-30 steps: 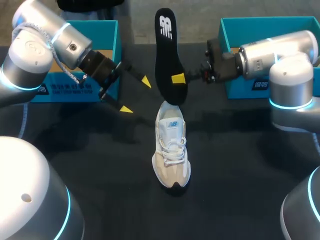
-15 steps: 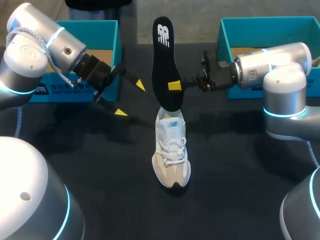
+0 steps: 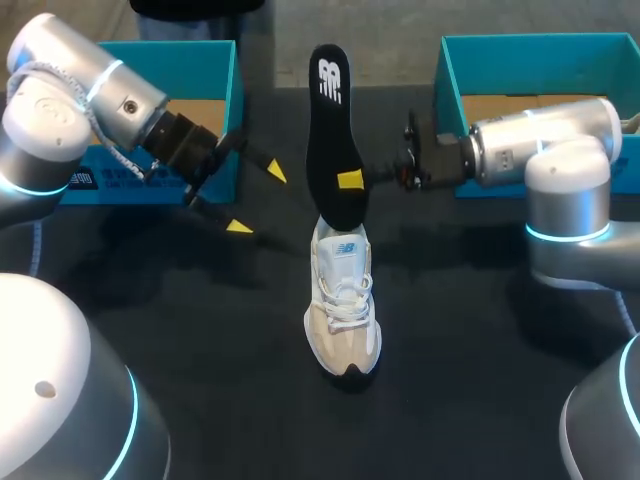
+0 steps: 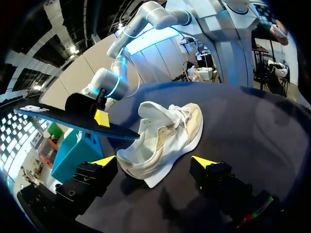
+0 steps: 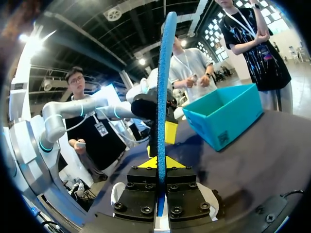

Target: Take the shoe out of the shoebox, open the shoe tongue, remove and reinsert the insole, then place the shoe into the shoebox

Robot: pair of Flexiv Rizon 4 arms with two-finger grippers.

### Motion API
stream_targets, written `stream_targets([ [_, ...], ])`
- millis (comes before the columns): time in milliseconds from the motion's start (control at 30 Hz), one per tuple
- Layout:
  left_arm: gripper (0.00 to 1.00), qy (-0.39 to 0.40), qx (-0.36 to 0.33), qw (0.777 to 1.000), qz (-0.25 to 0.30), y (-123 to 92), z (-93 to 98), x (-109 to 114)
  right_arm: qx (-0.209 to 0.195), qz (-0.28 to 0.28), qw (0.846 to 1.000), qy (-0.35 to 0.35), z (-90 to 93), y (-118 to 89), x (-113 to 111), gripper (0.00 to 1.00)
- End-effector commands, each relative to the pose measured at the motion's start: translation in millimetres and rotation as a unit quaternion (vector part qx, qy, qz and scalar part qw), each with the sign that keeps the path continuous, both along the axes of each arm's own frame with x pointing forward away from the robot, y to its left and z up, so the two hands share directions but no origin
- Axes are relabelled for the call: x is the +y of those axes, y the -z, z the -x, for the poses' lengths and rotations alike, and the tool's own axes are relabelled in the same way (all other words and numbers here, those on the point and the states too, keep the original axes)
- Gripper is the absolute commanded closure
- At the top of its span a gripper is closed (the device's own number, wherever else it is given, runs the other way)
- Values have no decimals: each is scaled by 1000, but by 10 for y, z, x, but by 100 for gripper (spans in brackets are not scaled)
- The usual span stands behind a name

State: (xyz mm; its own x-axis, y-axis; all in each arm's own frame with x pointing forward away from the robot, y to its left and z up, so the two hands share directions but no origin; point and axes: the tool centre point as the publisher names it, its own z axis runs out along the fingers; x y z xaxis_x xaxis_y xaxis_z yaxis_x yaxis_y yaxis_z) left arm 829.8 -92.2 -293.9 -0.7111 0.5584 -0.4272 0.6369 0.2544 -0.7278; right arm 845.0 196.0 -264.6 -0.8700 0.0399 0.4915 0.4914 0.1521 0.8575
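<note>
- Shoe (image 3: 343, 300) upright on its sole mid-counter (image 3: 200, 350), toe toward the robot, laces slack, outside both boxes.
- Insole (image 3: 335, 140) raised over the heel end of the shoe, leaning away from the robot. Lower tip at the shoe's opening; cannot tell whether just inside or only touching the collar.
- Right fingers (image 3: 350, 180) closed on the insole toward its lower end, one yellow tip on the near face and the other hidden behind. Seen edge-on in the right wrist view, pressed flat to both faces.
- Left fingers (image 3: 257, 198) spread wide with nothing held, hanging between the left shoebox (image 3: 215, 60) and the insole, apart from both. In the left wrist view, heel of the shoe ahead of the gap.
- Right shoebox (image 3: 520, 45) open, behind the right arm.
- Insole probably light, thin and bendy: likely to buckle if pushed from far up its length, so better gripped low, across the flat faces as now.
- Shoe probably light with a soft upper and a stiffer sole, so apt to slide or tip on the dark counter under a push from the insole.
- Best steadied at the heel collar or across the sides of the sole, not by the laces or the tongue.
</note>
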Motion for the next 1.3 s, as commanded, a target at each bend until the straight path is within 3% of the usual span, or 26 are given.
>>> stream_targets([
  [33,0,-4,-2,1000,-1,-11,32,25,4,-3,1000,3,-11,134,23,100],
  [1300,0,-18,-4,1000,-6,-35,41,150,32,6,999,14,180,681,52,100],
])
